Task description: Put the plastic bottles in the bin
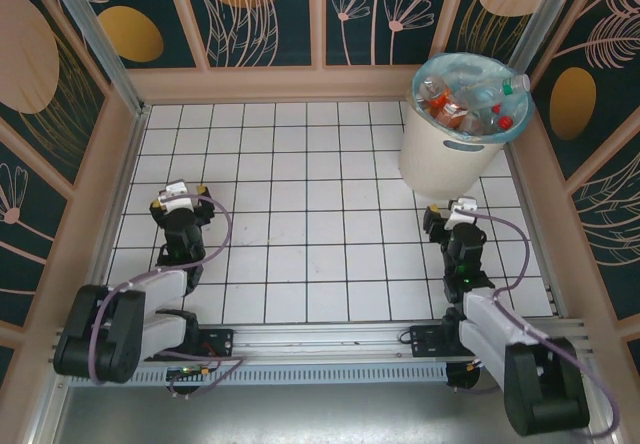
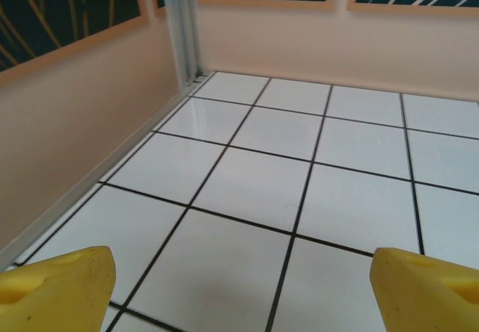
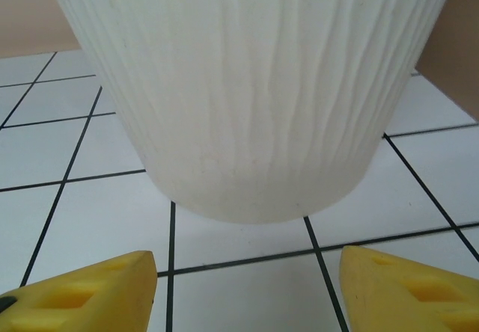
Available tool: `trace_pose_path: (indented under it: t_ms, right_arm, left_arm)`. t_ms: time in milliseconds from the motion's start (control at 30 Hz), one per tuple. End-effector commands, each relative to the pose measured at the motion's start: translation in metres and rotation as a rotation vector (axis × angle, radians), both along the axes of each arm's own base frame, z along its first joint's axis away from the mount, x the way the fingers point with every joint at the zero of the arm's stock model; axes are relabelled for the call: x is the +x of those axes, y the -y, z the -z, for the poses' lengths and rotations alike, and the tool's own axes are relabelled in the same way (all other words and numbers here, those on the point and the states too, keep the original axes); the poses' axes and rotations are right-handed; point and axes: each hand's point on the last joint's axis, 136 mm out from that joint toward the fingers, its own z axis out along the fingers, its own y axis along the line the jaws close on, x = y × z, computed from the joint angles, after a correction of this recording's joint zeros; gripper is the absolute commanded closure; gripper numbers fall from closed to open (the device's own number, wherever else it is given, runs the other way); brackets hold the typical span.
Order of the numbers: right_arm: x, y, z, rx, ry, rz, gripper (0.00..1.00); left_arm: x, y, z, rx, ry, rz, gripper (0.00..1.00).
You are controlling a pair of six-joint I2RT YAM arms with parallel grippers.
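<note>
Lighting: bright, even, from overhead.
Shadows: soft and faint, a thin dark band under the bin (image 3: pixel 247 123).
Glare: mild sheen on the white tiled floor (image 2: pixel 247 182) near the far corner.
Focus: top view sharp; wrist views softer, with the yellow fingertips (image 2: pixel 60 287) blurred at the lower corners.

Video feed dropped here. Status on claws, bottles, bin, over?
Left claw open, empty. Right claw open, empty, low before the tall round cream-white bin. Clear plastic bottles inside it. Nothing blocking.
</note>
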Motion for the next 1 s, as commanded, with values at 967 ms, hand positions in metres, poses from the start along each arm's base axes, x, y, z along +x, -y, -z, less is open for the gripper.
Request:
trace_pose_path:
  t_ms: [967]
  right_arm:
    - [0.069,0.037,-0.019,0.066,0.195,0.115,0.01]
  left_arm:
    - [0.040,0.015,-0.003,-0.056,0.112,0.260,0.01]
